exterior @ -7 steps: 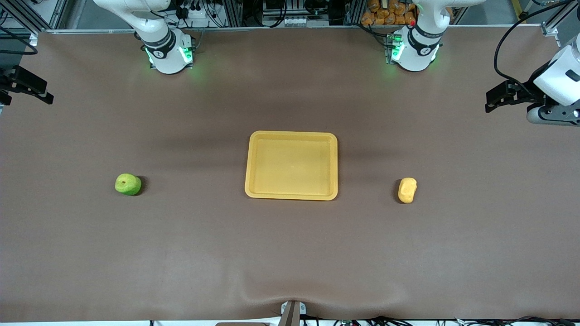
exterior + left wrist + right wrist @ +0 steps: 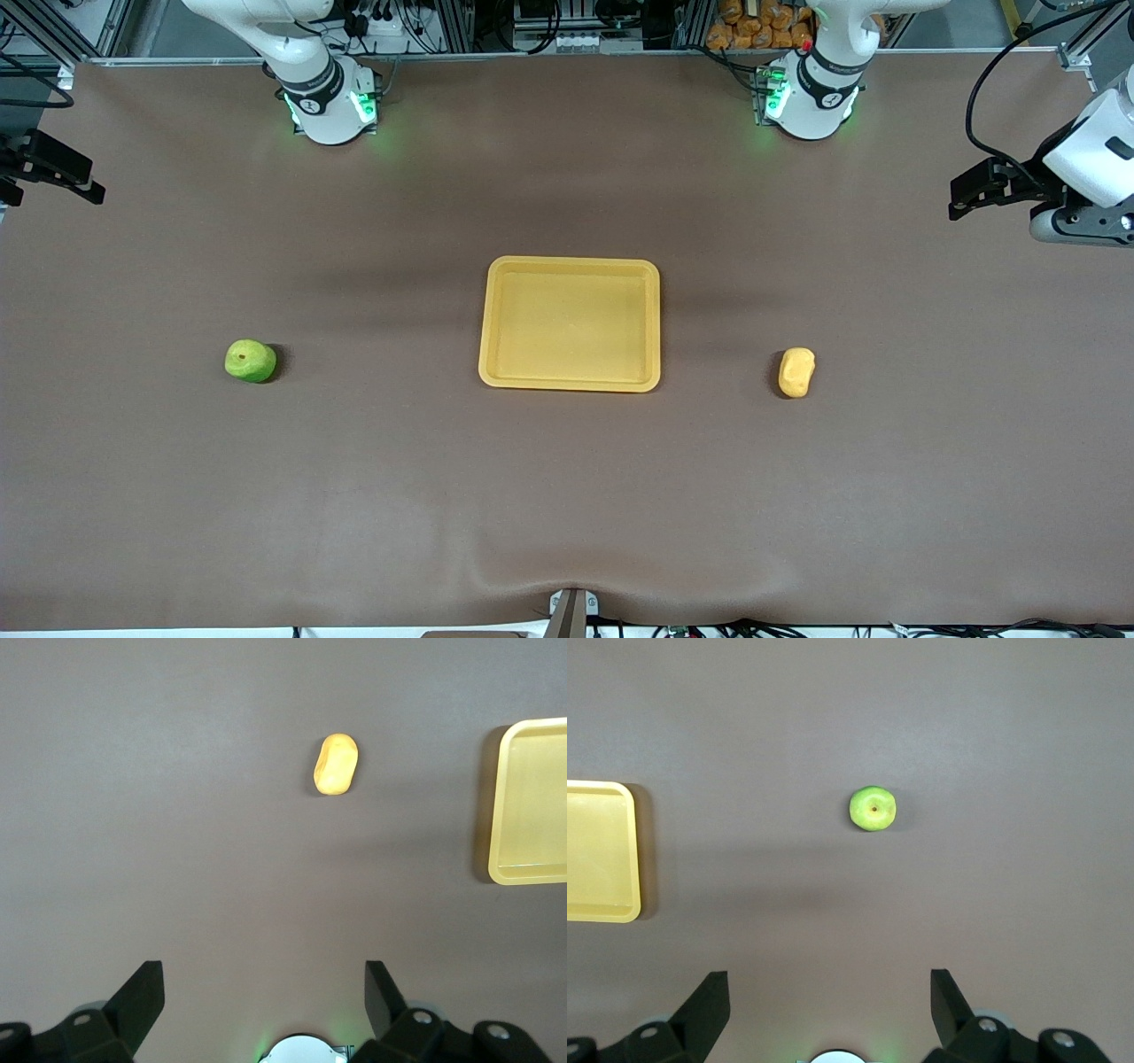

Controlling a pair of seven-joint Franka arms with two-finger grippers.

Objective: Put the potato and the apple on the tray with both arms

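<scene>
The yellow-orange tray (image 2: 490, 323) lies mid-table. The green apple (image 2: 251, 361) rests on the table toward the right arm's end, and the yellow potato (image 2: 796, 372) toward the left arm's end, both well apart from the tray. Both grippers show in the front view, and the arms' bases. In the left wrist view my left gripper (image 2: 264, 979) is open and empty, high over the table near its base, with the potato (image 2: 336, 765) and the tray's edge (image 2: 496, 806) far below. In the right wrist view my right gripper (image 2: 830, 988) is open and empty, high up, with the apple (image 2: 873, 808) and the tray (image 2: 629, 850) below.
My black left gripper on its white arm hangs over the table at the left arm's end. My black right gripper juts in at the right arm's end. The brown table cover (image 2: 567, 496) has a small bulge at the front edge.
</scene>
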